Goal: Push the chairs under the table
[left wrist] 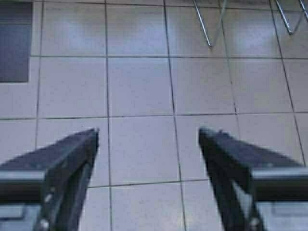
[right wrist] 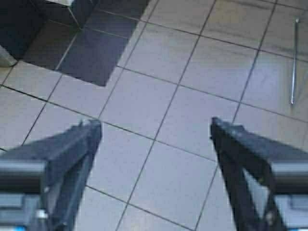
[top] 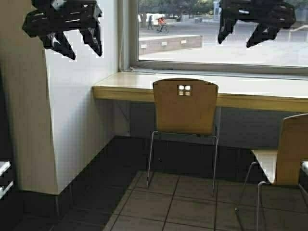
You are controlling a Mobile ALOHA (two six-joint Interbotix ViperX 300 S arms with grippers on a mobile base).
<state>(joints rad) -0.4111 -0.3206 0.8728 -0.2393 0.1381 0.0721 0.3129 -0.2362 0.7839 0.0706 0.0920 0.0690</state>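
A tan plywood chair (top: 185,108) with four small square cutouts in its back stands at the long light-wood table (top: 125,85) under the window, its seat tucked beneath the top. A second chair (top: 284,156) stands at the right, turned sideways and pulled out from the table. My left gripper (top: 82,48) hangs open high at the upper left, holding nothing; in its wrist view the gripper (left wrist: 149,132) is over floor tiles with chrome chair legs (left wrist: 208,26) beyond. My right gripper (top: 249,37) hangs open at the upper right; in its wrist view the gripper (right wrist: 156,126) is over bare tiles.
A white wall corner (top: 72,125) juts out on the left beside the table's end. A window (top: 221,29) runs behind the table. Grey floor tiles (top: 192,207) lie before the chairs, with a dark tile strip (top: 120,159) along the wall.
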